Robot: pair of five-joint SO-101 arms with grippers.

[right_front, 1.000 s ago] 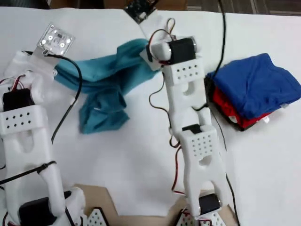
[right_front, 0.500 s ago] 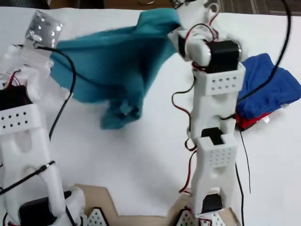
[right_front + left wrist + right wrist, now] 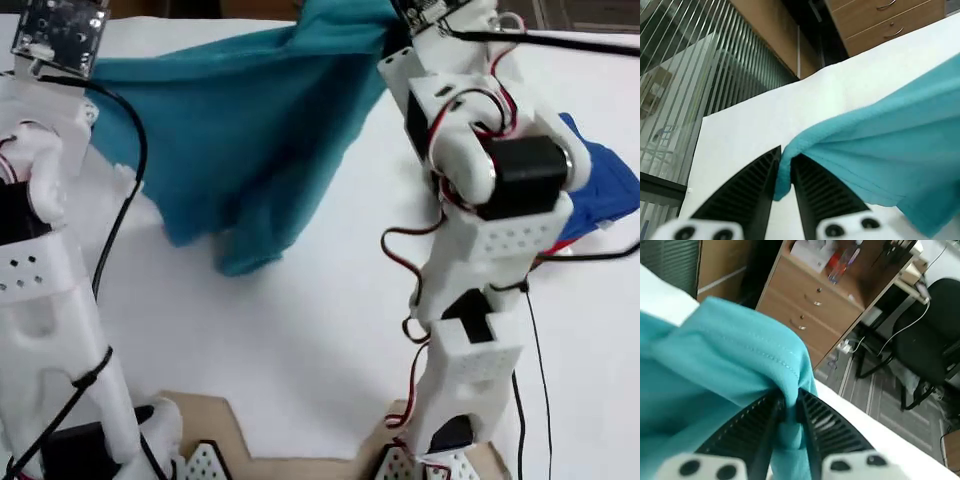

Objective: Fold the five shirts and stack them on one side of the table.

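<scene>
The teal shirt (image 3: 240, 140) hangs spread in the air above the white worktop (image 3: 300, 340); its lowest fold droops close to the surface, and I cannot tell whether it touches. The left tool (image 3: 785, 155) is clenched on one corner of the teal shirt, the fabric pinched between its black ribbed fingers (image 3: 750, 190); the right tool (image 3: 790, 402) is clenched on the opposite corner, where the cloth bunches over its tips. In the high view the left arm (image 3: 50, 280) stands at one side of the teal shirt and the right arm (image 3: 480, 200) at the other side. A folded blue shirt (image 3: 610, 190) lies on the worktop beyond the right arm, well apart from the teal shirt and partly hidden by the arm. The worktop is covered in smooth white material; a piece of brown cardboard (image 3: 210, 425) lies at its edge, between the arm bases and well apart from the teal shirt. Behind the teal shirt, the left wrist view shows a wall of vertical slats (image 3: 690, 70) and wooden drawers (image 3: 890, 20); the right wrist view shows a wooden cabinet (image 3: 810, 300) with small things on top, a black office chair (image 3: 935, 325) and a grey floor (image 3: 890, 400).
</scene>
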